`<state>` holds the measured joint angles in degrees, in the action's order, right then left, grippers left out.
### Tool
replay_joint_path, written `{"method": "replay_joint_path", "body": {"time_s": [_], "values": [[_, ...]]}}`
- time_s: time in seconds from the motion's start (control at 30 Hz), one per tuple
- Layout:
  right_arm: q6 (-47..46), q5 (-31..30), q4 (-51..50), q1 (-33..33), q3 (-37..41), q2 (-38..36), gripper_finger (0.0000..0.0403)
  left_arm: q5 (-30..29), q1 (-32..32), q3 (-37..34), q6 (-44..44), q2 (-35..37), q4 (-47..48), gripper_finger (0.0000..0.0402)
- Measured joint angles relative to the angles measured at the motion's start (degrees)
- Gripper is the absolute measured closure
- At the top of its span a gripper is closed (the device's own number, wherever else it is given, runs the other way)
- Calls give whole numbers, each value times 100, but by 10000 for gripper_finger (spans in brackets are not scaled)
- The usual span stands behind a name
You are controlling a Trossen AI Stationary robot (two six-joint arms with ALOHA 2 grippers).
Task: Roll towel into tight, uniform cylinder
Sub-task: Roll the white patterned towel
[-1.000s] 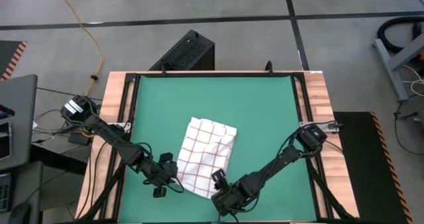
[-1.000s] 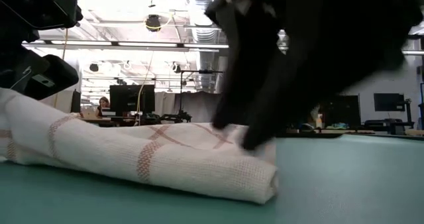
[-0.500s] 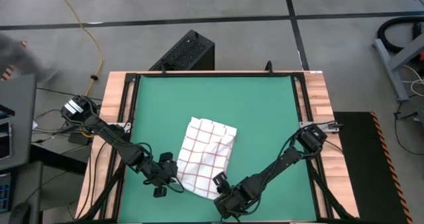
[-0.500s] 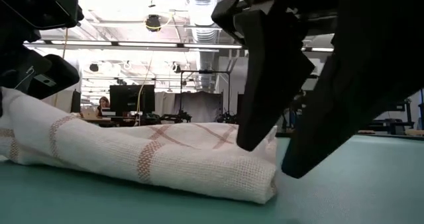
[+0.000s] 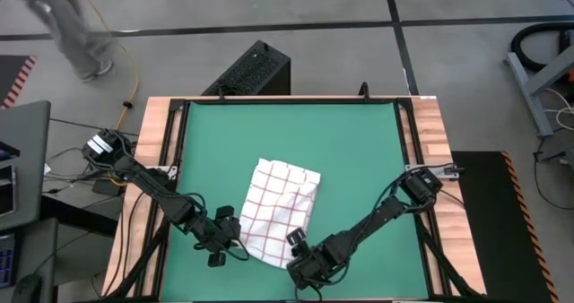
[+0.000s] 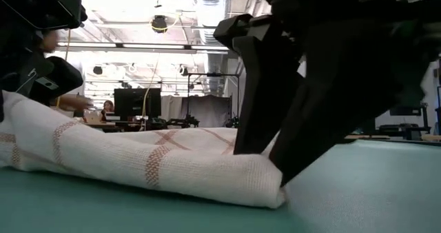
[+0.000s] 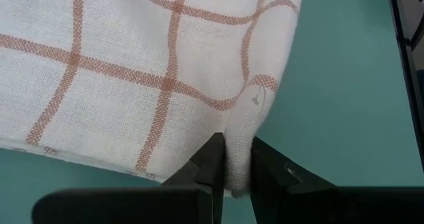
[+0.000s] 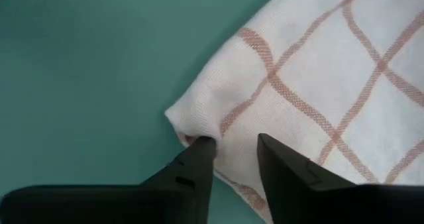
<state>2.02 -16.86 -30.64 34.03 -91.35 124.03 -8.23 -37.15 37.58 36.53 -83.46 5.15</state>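
- Towel (image 5: 281, 211): white cloth with a red-brown grid, lying loosely folded on the green mat (image 5: 359, 151), nearer the mat's front edge than its back. Its long axis runs on a diagonal, from the far corner toward the near edge where both arms work. Not yet a cylinder: the low view shows a soft rounded fold along the near edge only.
- Left gripper (image 7: 233, 163): at the towel's near-left corner. Fingers pinched on a bunched corner of cloth, with fabric filling the narrow gap between them.
- Right gripper (image 8: 235, 151): at the towel's near-right corner. Fingers stand apart, straddling the folded corner; the cloth lies between and beyond them, one finger (image 8: 196, 159) touching the tip of the corner. No firm clamp is visible, so whether this corner is held cannot be told.
- Governing relation: the two grippers sit at opposite ends of the same near edge, and the body of the towel stretches away from both toward the mat's centre. A roll would, by judgement, travel from this edge up the long axis.
- Nearness: both arms are at the cloth. The left has its corner; the right is placed on its corner but not seated.
- Risk, as a judgement: an uneven hold at the two corners would skew the roll into a cone.
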Motion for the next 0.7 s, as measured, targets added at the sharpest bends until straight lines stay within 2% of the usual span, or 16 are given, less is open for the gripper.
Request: {"method": "replay_joint_path", "body": {"time_s": [0.37,0.7], "values": [[-2,34,-53,103,-14,0,387,-12,0,0,9,0,-4,360],[-45,-123,-788,265,-814,-7,397,-20,-1,0,-48,0,-13,360]]}}
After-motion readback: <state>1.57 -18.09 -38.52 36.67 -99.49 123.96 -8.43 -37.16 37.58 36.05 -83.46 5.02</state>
